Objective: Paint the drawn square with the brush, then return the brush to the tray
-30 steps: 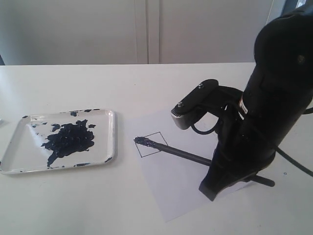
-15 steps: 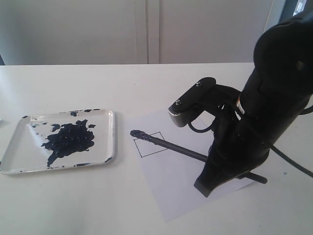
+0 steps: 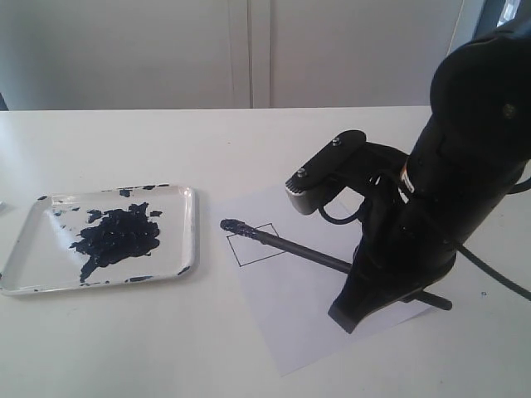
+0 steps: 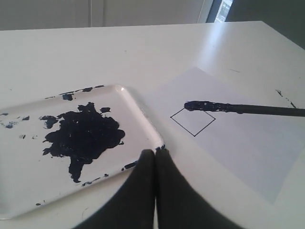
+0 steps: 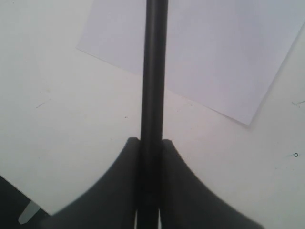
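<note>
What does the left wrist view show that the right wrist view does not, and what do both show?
Only the left wrist view: the tray, the drawn square, not yet painted, the paint-soaked tip of the brush, and the left fingers, closed on nothing. Only the right wrist view: the right fingers pinching the brush's shaft. Both: the brush and the white paper.

**A plain robot lab, as far as I can tell**

I work at a bare white bench (image 3: 249, 141). Pale, unmarked panels (image 3: 124, 50) rise behind its far edge, split by one vertical seam. A sliver of window (image 4: 223, 9) shows beyond the far right corner. My black arm (image 3: 465, 166) and its loose cable (image 3: 498, 280) point to a test room.
</note>
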Motion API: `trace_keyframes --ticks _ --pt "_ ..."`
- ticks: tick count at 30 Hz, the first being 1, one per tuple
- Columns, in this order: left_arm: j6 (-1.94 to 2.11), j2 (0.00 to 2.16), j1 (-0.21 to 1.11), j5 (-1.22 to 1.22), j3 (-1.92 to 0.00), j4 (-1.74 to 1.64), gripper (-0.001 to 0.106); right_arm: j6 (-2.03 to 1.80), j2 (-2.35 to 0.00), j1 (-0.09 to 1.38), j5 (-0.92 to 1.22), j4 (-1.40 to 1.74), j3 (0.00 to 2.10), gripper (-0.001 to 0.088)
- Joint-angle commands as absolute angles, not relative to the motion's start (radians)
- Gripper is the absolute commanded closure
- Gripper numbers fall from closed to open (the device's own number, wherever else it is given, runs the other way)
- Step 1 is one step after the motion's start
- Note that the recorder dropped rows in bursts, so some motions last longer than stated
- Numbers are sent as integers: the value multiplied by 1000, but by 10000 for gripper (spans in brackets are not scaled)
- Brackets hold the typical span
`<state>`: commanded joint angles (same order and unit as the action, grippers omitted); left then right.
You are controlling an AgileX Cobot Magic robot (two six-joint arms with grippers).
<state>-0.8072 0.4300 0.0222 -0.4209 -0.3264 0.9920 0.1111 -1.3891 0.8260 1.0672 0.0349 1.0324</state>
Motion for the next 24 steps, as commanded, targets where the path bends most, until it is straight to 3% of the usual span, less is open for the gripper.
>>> trace_keyframes --ticks 7,14,24 --pt "-808 430 22 -421 -326 1041 487 111 -1389 826 1067 31 1032 868" --pt "-874 431 22 -504 -342 1121 463 111 -1389 826 1067 31 1032 868" --pt "-938 563 22 -673 -574 1066 463 111 -1389 826 1057 16 1032 868"
